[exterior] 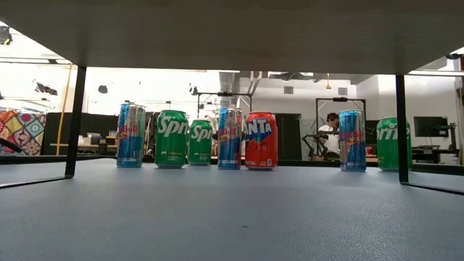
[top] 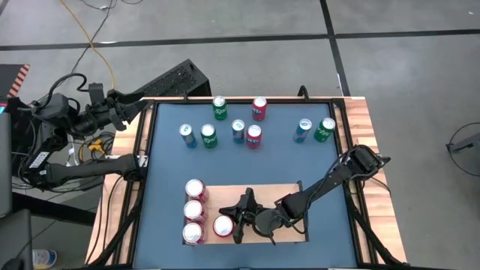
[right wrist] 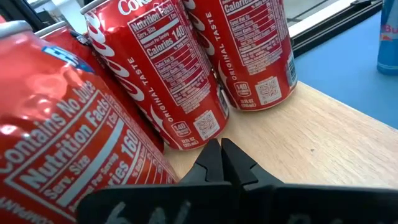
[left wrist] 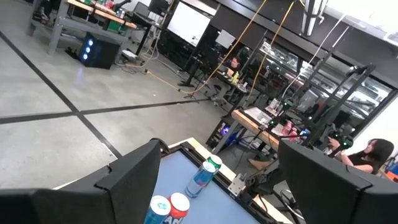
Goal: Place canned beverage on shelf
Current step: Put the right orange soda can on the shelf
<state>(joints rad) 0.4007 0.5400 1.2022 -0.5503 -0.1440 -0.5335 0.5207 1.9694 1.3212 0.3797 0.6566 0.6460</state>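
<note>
The shelf (top: 262,196), a pale wooden board, lies at the near middle of the blue table. Three red cans (top: 195,211) stand in a column on its left end, and a fourth red can (top: 223,226) stands beside them. My right gripper (top: 237,217) is low over the board, shut and with nothing between its fingers. Its tips (right wrist: 221,151) point at the red cans (right wrist: 186,68), with the fourth can (right wrist: 62,149) close at its side. My left gripper (left wrist: 224,186) is raised beyond the table's far left corner, open and holding nothing. My right gripper's shut fingers (right wrist: 211,163) lie almost level just above the board, right beside the lower wall of the fourth red can (right wrist: 134,177). I cannot tell whether they touch it. That can stands upright on the board.
Several more cans stand on the blue table beyond the board: blue (top: 187,135), green (top: 209,136), green (top: 220,108), blue (top: 238,130), red (top: 254,136), red (top: 259,108), blue (top: 304,130), green (top: 325,130). The board's right half (top: 285,191) is bare beside my right arm.
</note>
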